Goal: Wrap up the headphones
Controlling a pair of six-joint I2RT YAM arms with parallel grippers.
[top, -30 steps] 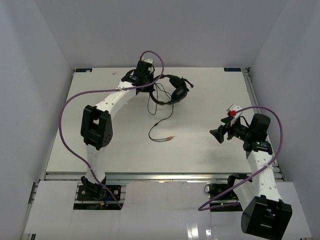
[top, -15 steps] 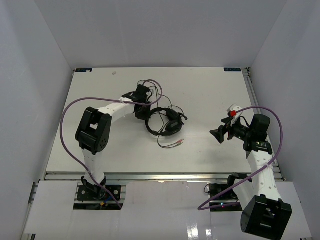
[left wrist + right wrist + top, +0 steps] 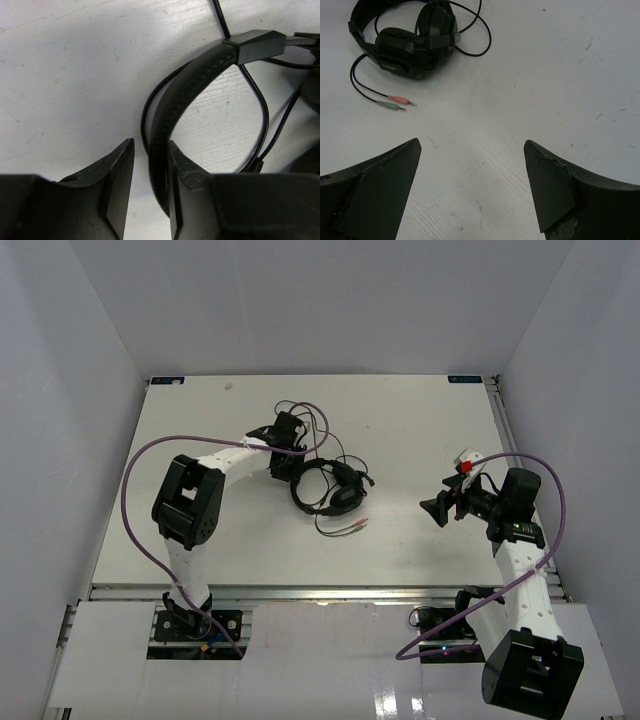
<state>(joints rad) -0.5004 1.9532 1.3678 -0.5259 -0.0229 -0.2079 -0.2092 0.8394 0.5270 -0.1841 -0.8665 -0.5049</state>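
Note:
The black headphones (image 3: 332, 488) lie on the white table near its middle, earcups folded together, with the thin cable looped loosely behind them. The pink and green plugs (image 3: 356, 526) rest just in front. My left gripper (image 3: 292, 474) is down at the headband (image 3: 200, 75), jaws a little apart: the band leans on the right finger (image 3: 182, 170) and a gap shows on the left side. My right gripper (image 3: 432, 508) stands wide open over bare table, to the right of the headphones (image 3: 405, 50) and the plugs (image 3: 395, 101), with nothing between its fingers.
White walls close in the table (image 3: 420, 430) on the left, back and right. The left arm's purple cable (image 3: 135, 500) arcs out over the left side; the right arm's purple cable (image 3: 556, 510) loops near the right edge.
The left arm brought the headphones from the back of the table toward the middle and set them down. Its jaws have since opened a little around the headband. The right arm has not moved.

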